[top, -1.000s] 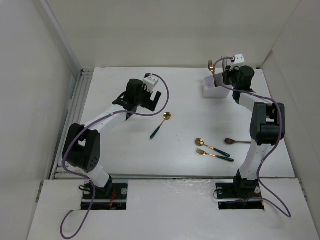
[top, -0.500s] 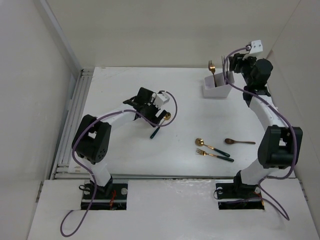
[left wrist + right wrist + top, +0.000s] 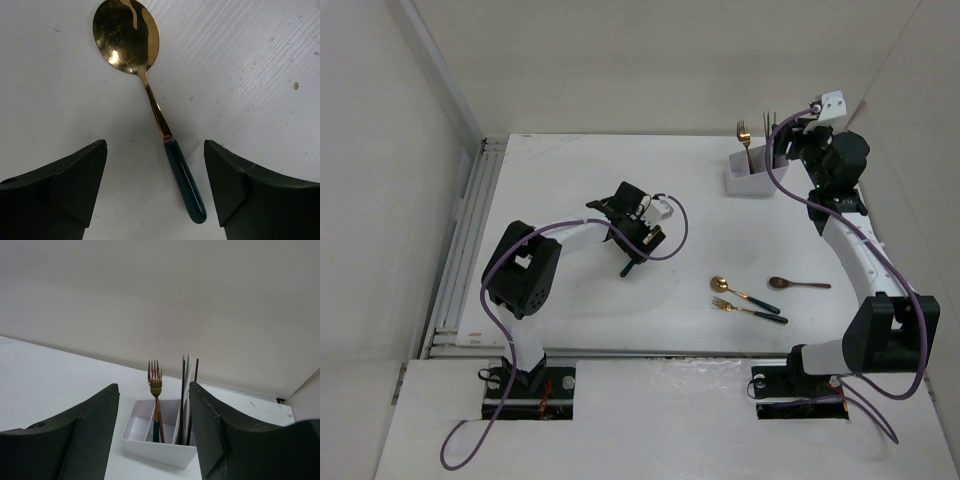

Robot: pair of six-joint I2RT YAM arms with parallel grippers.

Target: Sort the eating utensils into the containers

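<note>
Pale walls close in a white counter [image 3: 570, 170], with both arms bolted at its near edge. The left gripper [image 3: 155, 150] is down low over a gold spoon with a dark green handle [image 3: 161, 120], left of the counter's middle. Its fingers are spread wide, one on each side of the spoon where gold stem meets green handle, and neither touches it. The bowl points away from the wrist camera (whether the fingertips rest on the counter I cannot tell).

In the far right corner stands the white holder [image 3: 150, 447]. A gold fork [image 3: 155, 382] stands upright in it, tines up, in what looks like the middle compartment. Thin dark chopsticks [image 3: 183, 390] stand in the compartment beside it, on the side nearer the right wall. The right gripper [image 3: 152, 390] hangs raised on the near side of the holder, fingers apart, holding nothing.

Nearer the right arm's base three pieces lie flat: a second green-handled gold spoon [image 3: 742, 293], a green-handled gold fork [image 3: 750, 309] just beside it, and a brown spoon [image 3: 800, 284] slightly to their right
</note>
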